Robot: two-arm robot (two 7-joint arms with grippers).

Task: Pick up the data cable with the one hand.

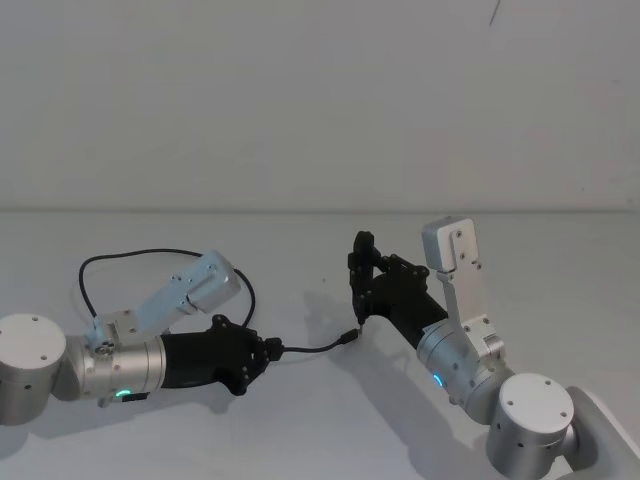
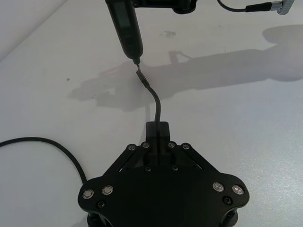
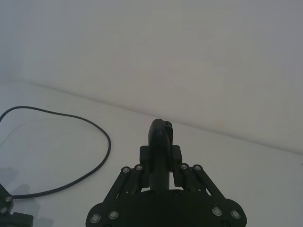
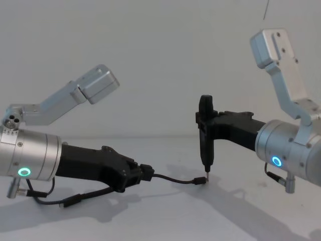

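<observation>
Left gripper, closest to its wrist cam, has its jaws closed on the data cable near one plug, low over the table. Rest of cable loops back behind the left arm. Right gripper clamps an upright pen tool, tip just by the free plug. Step: grasp made, lift pending. Next: raise left arm w/o snagging the tool.

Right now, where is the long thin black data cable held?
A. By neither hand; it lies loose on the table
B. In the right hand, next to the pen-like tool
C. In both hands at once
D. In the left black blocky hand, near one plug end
D: the left black blocky hand is shut on the long thin black data cable near its plug, while the right hand grips only the upright black pen-like tool.
</observation>
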